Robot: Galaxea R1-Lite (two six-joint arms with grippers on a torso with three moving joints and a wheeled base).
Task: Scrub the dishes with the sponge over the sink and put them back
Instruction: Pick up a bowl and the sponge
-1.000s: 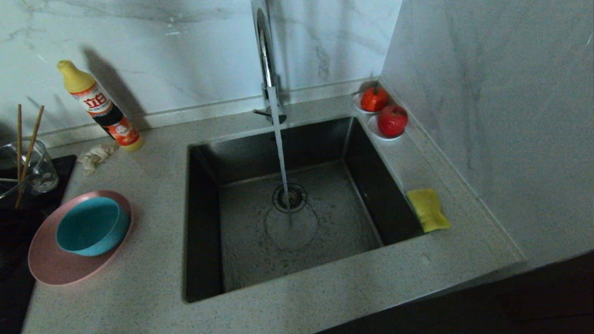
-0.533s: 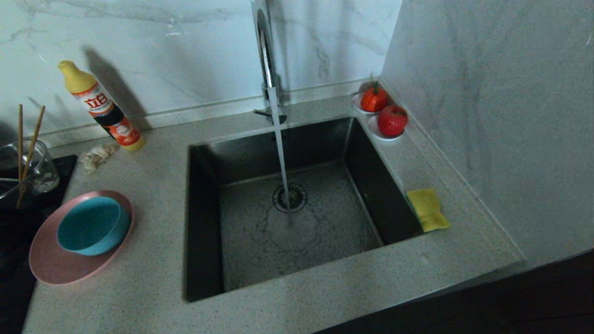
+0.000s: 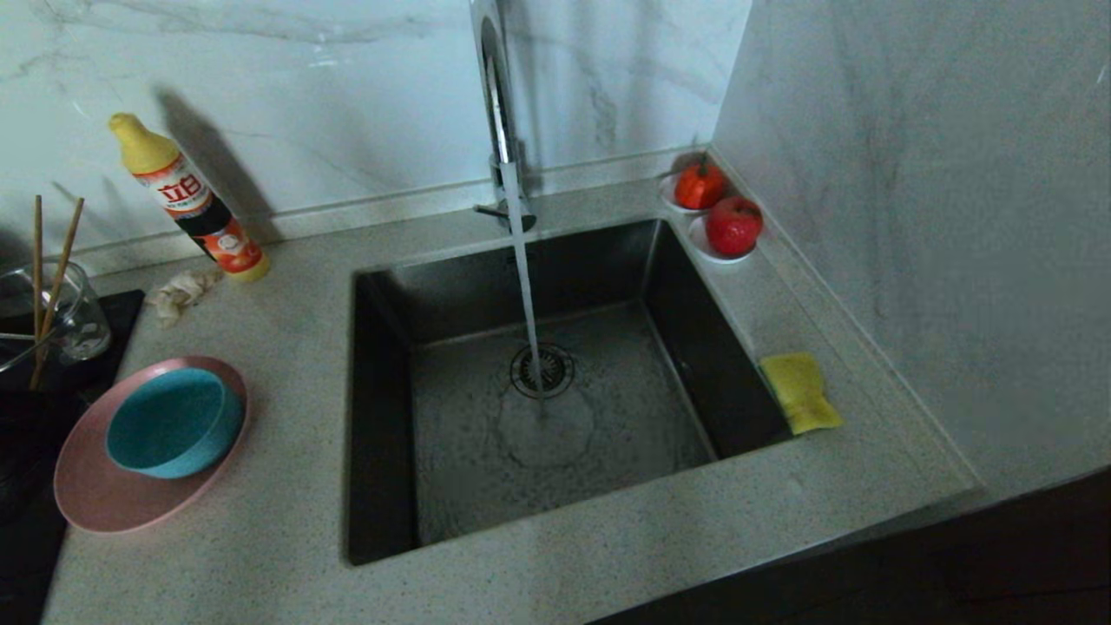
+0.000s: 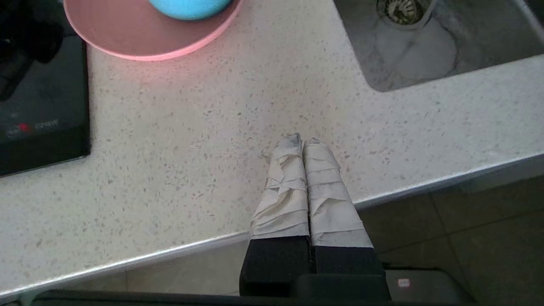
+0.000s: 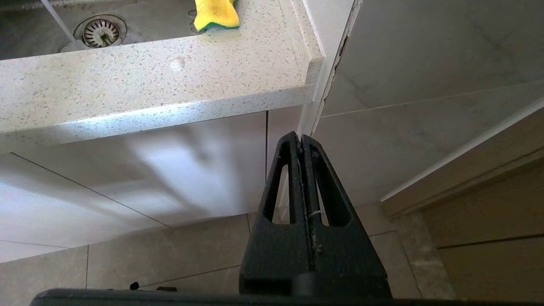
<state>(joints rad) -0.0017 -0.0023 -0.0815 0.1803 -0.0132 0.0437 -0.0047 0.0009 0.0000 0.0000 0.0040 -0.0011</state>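
We hold the left claw (image 4: 302, 142) pressed together and empty above the desk's front edge; the right claw (image 5: 301, 138) hangs likewise below it. The plate (image 3: 95, 486) carrying the bowl (image 3: 174, 423) sits at the left edge, the sponge (image 3: 800, 392) beside the sink's (image 3: 382, 417) right rim, within reach.

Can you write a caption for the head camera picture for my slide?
Water runs into the sink; teal bowl sits on pink plate, sponge waits.
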